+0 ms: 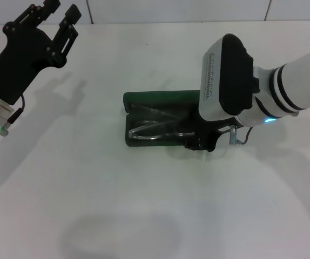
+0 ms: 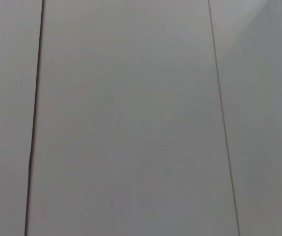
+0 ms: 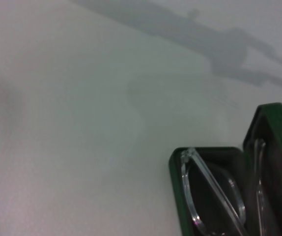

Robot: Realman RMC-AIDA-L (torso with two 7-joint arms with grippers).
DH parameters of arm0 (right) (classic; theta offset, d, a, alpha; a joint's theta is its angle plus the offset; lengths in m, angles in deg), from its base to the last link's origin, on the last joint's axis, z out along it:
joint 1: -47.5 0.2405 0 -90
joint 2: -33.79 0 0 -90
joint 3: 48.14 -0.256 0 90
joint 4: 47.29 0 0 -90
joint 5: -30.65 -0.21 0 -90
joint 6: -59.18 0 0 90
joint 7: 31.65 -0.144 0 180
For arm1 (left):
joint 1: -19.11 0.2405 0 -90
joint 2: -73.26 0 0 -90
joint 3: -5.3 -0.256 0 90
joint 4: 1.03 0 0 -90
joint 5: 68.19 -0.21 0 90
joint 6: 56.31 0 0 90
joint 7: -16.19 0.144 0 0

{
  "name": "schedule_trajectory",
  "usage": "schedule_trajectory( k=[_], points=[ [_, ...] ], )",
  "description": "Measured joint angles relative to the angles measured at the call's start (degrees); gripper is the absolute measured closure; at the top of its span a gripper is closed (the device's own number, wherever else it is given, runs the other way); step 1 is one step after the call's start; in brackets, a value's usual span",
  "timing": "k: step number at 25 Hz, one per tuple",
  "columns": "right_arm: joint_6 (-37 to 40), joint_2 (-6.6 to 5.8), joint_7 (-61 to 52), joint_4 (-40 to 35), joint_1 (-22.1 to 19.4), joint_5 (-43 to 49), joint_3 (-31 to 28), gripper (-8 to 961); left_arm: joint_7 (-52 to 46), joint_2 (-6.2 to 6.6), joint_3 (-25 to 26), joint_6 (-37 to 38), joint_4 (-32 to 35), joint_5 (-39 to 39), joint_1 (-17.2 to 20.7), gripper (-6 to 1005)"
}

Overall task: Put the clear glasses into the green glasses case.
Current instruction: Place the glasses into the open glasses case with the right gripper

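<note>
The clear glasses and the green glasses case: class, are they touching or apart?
Touching. The right wrist view shows the clear glasses lying inside the open green glasses case, resting on its dark lining; the head view agrees.

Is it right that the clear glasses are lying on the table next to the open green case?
Not quite. The clear glasses are lying inside the open green glasses case, not beside it on the table. The head view and the right wrist view both show them in it.
</note>
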Motion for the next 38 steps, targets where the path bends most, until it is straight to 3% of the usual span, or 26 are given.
schedule_trajectory(
  k=[9,18,33,38],
  points=[
    [0.4,-0.23,0.3,-5.8,-3.1,0.0,-0.1,585,0.0,-0.13,0.0,0.0,0.0,-0.1,0.0,570],
    [0.4,-0.31,0.4,-6.9,-3.1,0.9,-0.1,584,-0.2,-0.17,0.0,0.0,0.0,-0.1,-0.3,570],
    [0.6,0.01,0.5,-5.5,-2.1,0.9,1.1,583,-0.2,-0.09,0.0,-0.1,0.0,0.1,-0.5,570],
    [0.0,0.04,0.4,-2.1,-0.1,0.3,2.0,582,-0.2,-0.07,0.0,-0.1,0.0,0.1,-0.5,569]
  ],
)
